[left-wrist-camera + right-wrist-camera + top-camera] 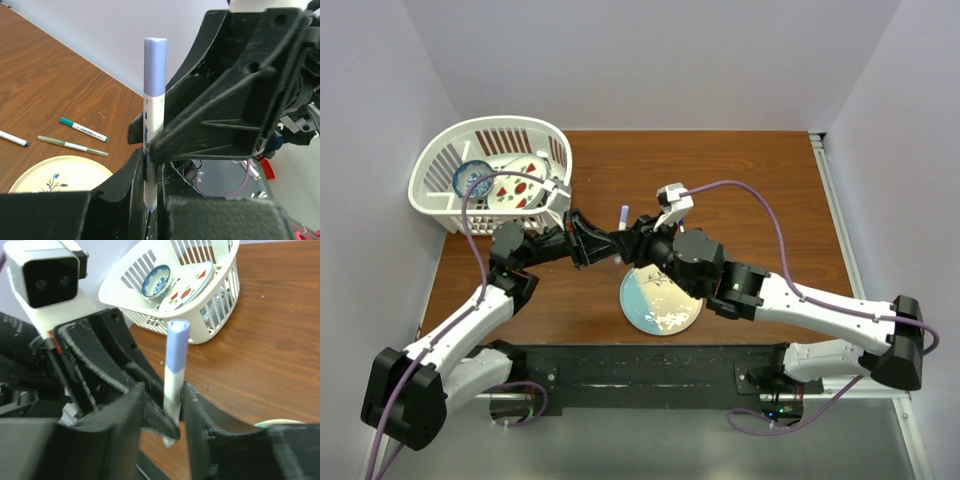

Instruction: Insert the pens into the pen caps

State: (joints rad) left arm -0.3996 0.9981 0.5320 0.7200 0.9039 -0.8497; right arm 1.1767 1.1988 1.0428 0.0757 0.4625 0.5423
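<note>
A white pen (151,117) with a light purple cap (154,65) on its top end stands upright between the two arms, above the table. My left gripper (150,172) is shut on its lower end. My right gripper (164,392) faces the left one and is closing around the same pen (173,385), just below the cap (177,347); its right finger touches the barrel. From above, the pen (622,222) shows between the two grippers. Three more pens lie on the wood: a teal-ended one (83,129), a thin grey one (72,145) and a white, blue-tipped one (12,138).
A round cream plate (660,300) with a leaf pattern lies near the front middle, partly under the right arm. A white slatted basket (490,170) at the back left holds a blue bowl (472,178) and patterned plates. Walls close in the table on three sides.
</note>
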